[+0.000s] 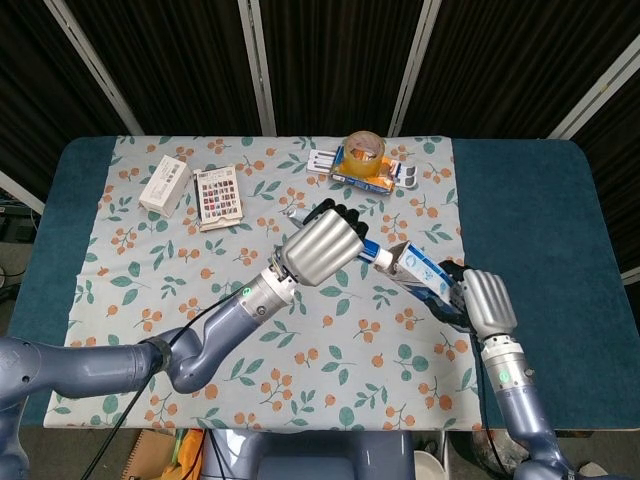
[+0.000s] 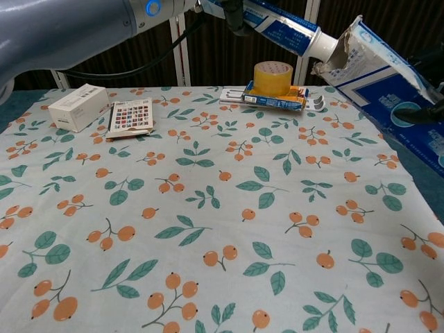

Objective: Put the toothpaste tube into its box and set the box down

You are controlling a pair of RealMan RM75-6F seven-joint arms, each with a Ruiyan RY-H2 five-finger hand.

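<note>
Floral tablecloth point(image 1: 250, 330) before dark curtains. Insertion step: left hand point(image 1: 320, 245), fingers wrapped around the toothpaste tube point(image 2: 281, 28), holds its cap at the box point(image 2: 378, 69) mouth; right hand point(image 1: 480, 300) clasps the box. Next move likely calls for aligning both axes, then pushing inward.

Lab rig: black curtains point(image 1: 330, 60), cloth-covered table point(image 1: 520, 200)

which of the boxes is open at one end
The blue-and-white toothpaste box held in the right hand: its torn flaps gape toward the tube's cap. The white box on the cloth's far left lies closed.
</note>
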